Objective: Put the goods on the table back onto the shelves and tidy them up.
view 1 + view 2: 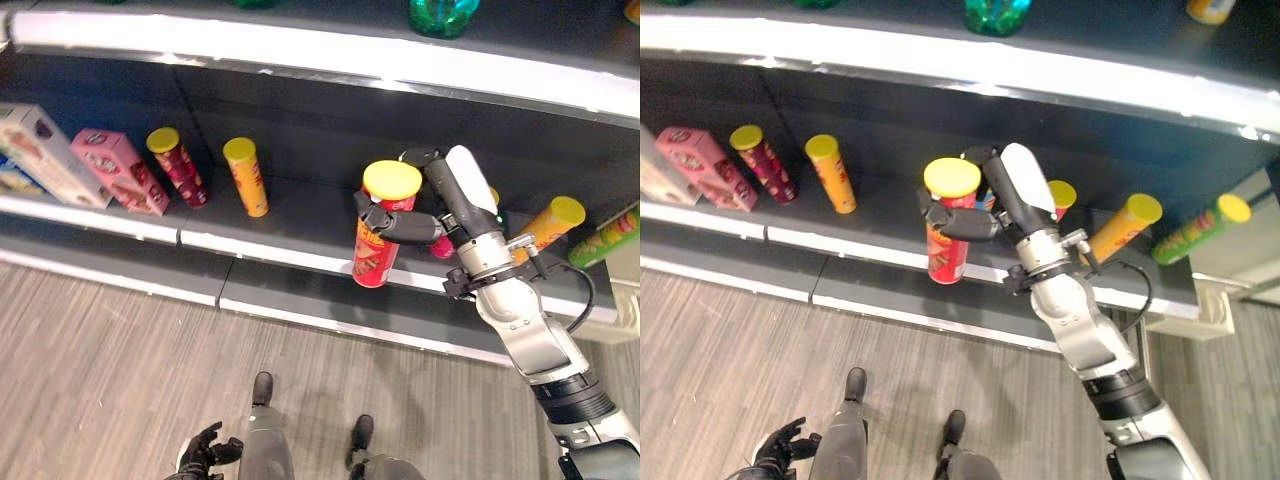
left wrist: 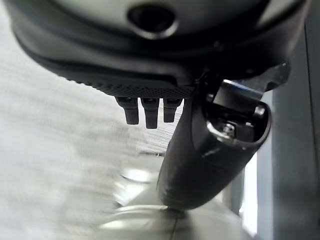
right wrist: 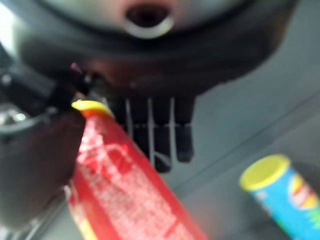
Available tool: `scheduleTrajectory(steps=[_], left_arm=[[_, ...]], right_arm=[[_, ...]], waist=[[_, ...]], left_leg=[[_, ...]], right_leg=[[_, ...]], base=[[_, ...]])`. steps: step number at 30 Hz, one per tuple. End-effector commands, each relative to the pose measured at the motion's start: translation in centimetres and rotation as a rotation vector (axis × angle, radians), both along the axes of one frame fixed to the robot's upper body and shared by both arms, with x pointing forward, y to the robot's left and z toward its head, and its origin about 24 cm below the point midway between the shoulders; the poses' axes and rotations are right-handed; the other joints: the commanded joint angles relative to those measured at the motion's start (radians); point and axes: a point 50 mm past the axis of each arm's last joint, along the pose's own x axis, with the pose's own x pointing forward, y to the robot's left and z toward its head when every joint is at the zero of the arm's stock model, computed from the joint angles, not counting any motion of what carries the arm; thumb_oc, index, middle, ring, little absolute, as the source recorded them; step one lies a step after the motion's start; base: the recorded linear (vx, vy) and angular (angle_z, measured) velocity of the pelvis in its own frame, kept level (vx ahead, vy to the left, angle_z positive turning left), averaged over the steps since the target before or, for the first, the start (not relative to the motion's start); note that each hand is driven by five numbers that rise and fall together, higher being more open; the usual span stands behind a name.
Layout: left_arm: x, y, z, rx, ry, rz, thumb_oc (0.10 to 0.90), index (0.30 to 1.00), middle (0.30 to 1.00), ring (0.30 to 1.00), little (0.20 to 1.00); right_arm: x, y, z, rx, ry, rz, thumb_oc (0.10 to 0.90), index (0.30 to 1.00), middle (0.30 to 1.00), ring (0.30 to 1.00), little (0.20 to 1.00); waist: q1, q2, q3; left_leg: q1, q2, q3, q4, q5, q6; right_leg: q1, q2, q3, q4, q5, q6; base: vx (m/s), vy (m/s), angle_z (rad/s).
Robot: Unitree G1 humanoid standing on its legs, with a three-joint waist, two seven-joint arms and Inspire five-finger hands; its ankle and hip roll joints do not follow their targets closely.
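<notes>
In the left eye view, the right hand (image 1: 425, 215) sits near the centre of the frame, its fingers and thumb curled round a red can (image 1: 378, 240) with a yellow lid. The can stands upright over the front edge of the dark shelf (image 1: 300, 215), and whether its base touches the shelf cannot be told. To its left on the shelf stand an orange can (image 1: 246, 176) and a dark red can (image 1: 178, 166), both yellow-lidded, then a pink box (image 1: 118, 170) and a larger pale box (image 1: 35, 155) at the left edge. To the right of the arm stand an orange can (image 1: 548, 226) and a green can (image 1: 603, 236). A green bottle (image 1: 443, 14) stands on the shelf above, at the top of the frame. The left hand (image 1: 205, 452) hangs at the bottom left over the grey wooden floor (image 1: 100, 380), its fingers loosely bent and holding nothing.

The right eye view shows the same layout, with another yellow-lidded can (image 1: 1061, 197) just behind the right hand.

In the left wrist view, the left hand's fingers (image 2: 146, 111) hang relaxed above the blurred floor.

In the right wrist view, the red can runs across the lower left, clasped between thumb and fingers (image 3: 159, 139). A blue can (image 3: 282, 195) with a yellow lid stands at the lower right on the shelf.
</notes>
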Motion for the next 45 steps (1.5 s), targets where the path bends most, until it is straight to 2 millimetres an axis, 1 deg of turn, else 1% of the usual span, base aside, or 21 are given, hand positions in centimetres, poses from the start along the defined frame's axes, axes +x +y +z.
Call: scheduleTrajectory(steps=[1, 4, 6, 7, 10, 11, 12, 15, 19, 23, 24, 25, 26, 27, 29, 32, 33, 36, 38, 40, 45], left_arm=[[1.4, 2.2, 1.5, 0.097, -0.089, -0.095, 0.800, 0.900, 0.900, 0.900, 0.900], [0.9, 2.7, 1.6, 0.114, -0.080, -0.074, 0.800, 0.900, 0.900, 0.900, 0.900], [0.1, 2.8, 1.2, 0.116, -0.046, -0.064, 0.800, 0.900, 0.900, 0.900, 0.900], [0.0, 2.5, 1.0, 0.117, -0.038, -0.075, 0.800, 0.900, 0.900, 0.900, 0.900], [-0.1, 2.0, 0.8, 0.115, -0.026, -0.080, 0.800, 0.900, 0.900, 0.900, 0.900], [-0.1, 2.0, 0.8, 0.115, -0.026, -0.080, 0.800, 0.900, 0.900, 0.900, 0.900], [-0.1, 1.8, 0.7, 0.113, -0.021, -0.084, 0.800, 0.900, 0.900, 0.900, 0.900], [-0.2, 1.9, 0.7, 0.117, -0.021, -0.086, 0.800, 0.900, 0.900, 0.900, 0.900], [0.1, 2.1, 1.1, 0.135, -0.048, -0.087, 0.800, 0.900, 0.900, 0.900, 0.900], [1.0, 2.6, 1.9, 0.161, -0.105, -0.091, 0.800, 0.900, 0.900, 0.900, 0.900], [1.1, 2.6, 1.9, 0.161, -0.105, -0.091, 0.800, 0.900, 0.900, 0.900, 0.900], [1.3, 2.8, 2.4, 0.177, -0.129, -0.103, 0.800, 0.900, 0.900, 0.900, 0.900], [1.3, 2.8, 2.4, 0.177, -0.129, -0.103, 0.800, 0.900, 0.900, 0.900, 0.900], [1.3, 3.0, 2.6, 0.186, -0.137, -0.110, 0.800, 0.900, 0.900, 0.900, 0.900], [1.4, 3.1, 2.9, 0.194, -0.152, -0.115, 0.800, 0.900, 0.900, 0.900, 0.900], [1.4, 3.2, 3.0, 0.197, -0.156, -0.121, 0.800, 0.900, 0.900, 0.900, 0.900], [1.4, 3.3, 3.1, 0.200, -0.161, -0.131, 0.800, 0.900, 0.900, 0.900, 0.900], [1.4, 3.2, 3.3, 0.195, -0.173, -0.137, 0.800, 0.900, 0.900, 0.900, 0.900], [1.5, 3.2, 3.3, 0.195, -0.174, -0.142, 0.800, 0.900, 0.900, 0.900, 0.900], [1.9, 3.1, 3.5, 0.196, -0.188, -0.165, 0.800, 0.900, 0.900, 0.900, 0.900], [3.6, 2.9, 4.7, 0.203, -0.261, -0.216, 0.800, 0.900, 0.900, 0.900, 0.900]], right_arm=[[-2.5, 1.5, 7.8, 0.030, -0.413, 0.085, 0.400, 0.300, 0.300, 0.300, 0.300], [-2.6, 2.2, 7.7, 0.026, -0.430, 0.094, 0.400, 0.300, 0.300, 0.300, 0.300], [-2.7, 2.8, 7.4, 0.016, -0.422, 0.111, 0.400, 0.300, 0.300, 0.300, 0.300], [-2.9, 3.3, 7.2, 0.001, -0.432, 0.121, 0.400, 0.300, 0.300, 0.300, 0.300], [-3.4, 3.9, 7.0, -0.016, -0.450, 0.137, 0.400, 0.300, 0.300, 0.300, 0.300], [-3.4, 3.9, 7.0, -0.016, -0.450, 0.137, 0.400, 0.300, 0.300, 0.300, 0.300], [-3.4, 4.5, 6.6, -0.030, -0.437, 0.162, 0.400, 0.300, 0.300, 0.300, 0.300], [-3.2, 5.2, 6.0, -0.052, -0.415, 0.173, 0.400, 0.300, 0.300, 0.300, 0.300], [-2.6, 5.8, 5.5, -0.063, -0.420, 0.149, 0.400, 0.300, 0.300, 0.300, 0.300], [-1.7, 6.7, 5.9, -0.128, -0.500, 0.080, 0.400, 0.300, 0.300, 0.300, 0.300], [-1.7, 6.7, 5.9, -0.128, -0.500, 0.080, 0.400, 0.300, 0.300, 0.300, 0.300], [-1.2, 7.2, 6.2, -0.130, -0.545, 0.039, 0.400, 0.300, 0.300, 0.300, 0.300], [-1.2, 7.3, 6.2, -0.130, -0.546, 0.039, 0.400, 0.300, 0.300, 0.300, 0.300], [-0.8, 7.3, 6.4, -0.129, -0.568, 0.000, 0.400, 0.300, 0.300, 0.300, 0.300], [-0.5, 7.2, 6.8, -0.121, -0.595, -0.035, 0.400, 0.300, 0.300, 0.300, 0.300], [0.1, 6.7, 6.9, -0.119, -0.607, -0.089, 0.400, 0.300, 0.300, 0.300, 0.300], [0.7, 6.0, 7.0, -0.125, -0.610, -0.152, 0.400, 0.300, 0.300, 0.300, 0.300], [1.3, 4.8, 7.1, -0.103, -0.620, -0.236, 0.400, 0.300, 0.300, 0.300, 0.300], [1.4, 4.4, 7.1, -0.096, -0.621, -0.260, 0.400, 0.300, 0.300, 0.300, 0.300], [1.7, 3.5, 7.1, -0.077, -0.633, -0.329, 0.400, 0.300, 0.300, 0.300, 0.300], [1.8, 3.2, 7.3, -0.053, -0.651, -0.377, 0.400, 0.300, 0.300, 0.300, 0.300]], waist=[[0.014, -0.030, -0.081], [0.015, -0.029, -0.083], [0.009, -0.035, -0.089], [0.008, -0.046, -0.088], [0.006, -0.061, -0.086], [0.005, -0.061, -0.086], [0.006, -0.067, -0.082], [0.010, -0.073, -0.075], [0.027, -0.078, -0.054], [0.057, -0.079, -0.005], [0.057, -0.080, -0.005], [0.086, -0.081, 0.019], [0.086, -0.082, 0.019], [0.103, -0.083, 0.028], [0.119, -0.086, 0.034], [0.131, -0.087, 0.035], [0.139, -0.083, 0.037], [0.148, -0.077, 0.041], [0.150, -0.075, 0.042], [0.158, -0.068, 0.052], [0.164, -0.053, 0.078]], left_leg=[[0.083, -0.045, 0.045, -0.027, -0.055, 0.004], [0.123, -0.064, 0.077, -0.083, -0.050, 0.022], [0.147, -0.071, 0.092, -0.109, -0.049, 0.027], [0.154, -0.073, 0.093, -0.112, -0.048, 0.027], [0.157, -0.073, 0.093, -0.112, -0.051, 0.029], [0.157, -0.074, 0.093, -0.112, -0.051, 0.029], [0.161, -0.072, 0.093, -0.112, -0.053, 0.028], [0.168, -0.070, 0.088, -0.112, -0.056, 0.028], [0.175, -0.067, 0.082, -0.100, -0.061, 0.031], [0.164, -0.067, 0.068, -0.052, -0.077, 0.040], [0.163, -0.068, 0.069, -0.052, -0.077, 0.040], [0.150, -0.072, 0.053, -0.025, -0.085, 0.046], [0.149, -0.073, 0.052, -0.023, -0.086, 0.046], [0.139, -0.077, 0.042, -0.009, -0.091, 0.050], [0.122, -0.083, 0.035, 0.006, -0.095, 0.052], [0.104, -0.089, 0.022, 0.015, -0.097, 0.053], [0.092, -0.094, 0.012, 0.018, -0.095, 0.054], [0.070, -0.103, -0.004, 0.020, -0.092, 0.057], [0.064, -0.105, -0.007, 0.021, -0.090, 0.058], [0.044, -0.109, -0.019, 0.026, -0.088, 0.057], [-0.001, -0.116, -0.038, 0.055, -0.086, 0.057]], right_leg=[[-0.057, -0.179, -0.051, 0.068, 0.009, 0.109], [-0.076, -0.200, -0.036, 0.077, 0.023, 0.125], [-0.074, -0.211, -0.033, 0.083, 0.026, 0.137], [-0.064, -0.220, -0.045, 0.081, 0.025, 0.144], [-0.064, -0.230, -0.054, 0.090, 0.026, 0.152], [-0.064, -0.231, -0.054, 0.091, 0.025, 0.152], [-0.060, -0.235, -0.059, 0.100, 0.022, 0.154], [-0.053, -0.238, -0.070, 0.106, 0.016, 0.156], [-0.050, -0.245, -0.083, 0.136, 0.000, 0.160], [-0.085, -0.262, -0.077, 0.235, -0.035, 0.158], [-0.086, -0.262, -0.076, 0.236, -0.036, 0.158], [-0.102, -0.271, -0.073, 0.274, -0.048, 0.159], [-0.104, -0.272, -0.072, 0.277, -0.050, 0.159], [-0.114, -0.279, -0.071, 0.300, -0.054, 0.163], [-0.130, -0.288, -0.069, 0.321, -0.058, 0.166], [-0.144, -0.295, -0.068, 0.335, -0.062, 0.170], [-0.153, -0.299, -0.069, 0.343, -0.063, 0.172], [-0.173, -0.309, -0.072, 0.357, -0.063, 0.174], [-0.179, -0.311, -0.073, 0.362, -0.061, 0.175], [-0.187, -0.319, -0.089, 0.365, -0.058, 0.179], [-0.210, -0.329, -0.110, 0.381, -0.052, 0.180]], base=[[0.01, 0.133, -0.99], [0.03, 0.167, -0.11], [0.05, 0.094, -0.02], [0.02, 0.019, 0.19], [-0.01, -0.004, 0.20], [0.00, 0.000, 0.00], [-0.01, -0.008, -0.04], [-0.02, -0.020, -0.05], [-0.02, -0.006, 0.04], [-0.06, -0.007, 0.18], [-0.06, -0.024, 0.13], [-0.04, -0.026, 0.13], [-0.07, -0.041, 0.07], [-0.03, -0.017, 0.13], [-0.04, -0.022, 0.13], [-0.02, -0.016, 0.11], [-0.03, -0.010, 0.28], [-0.03, -0.005, 0.27], [-0.02, -0.009, 0.03], [-0.05, -0.035, 0.06], [-0.05, -0.009, 0.21]])
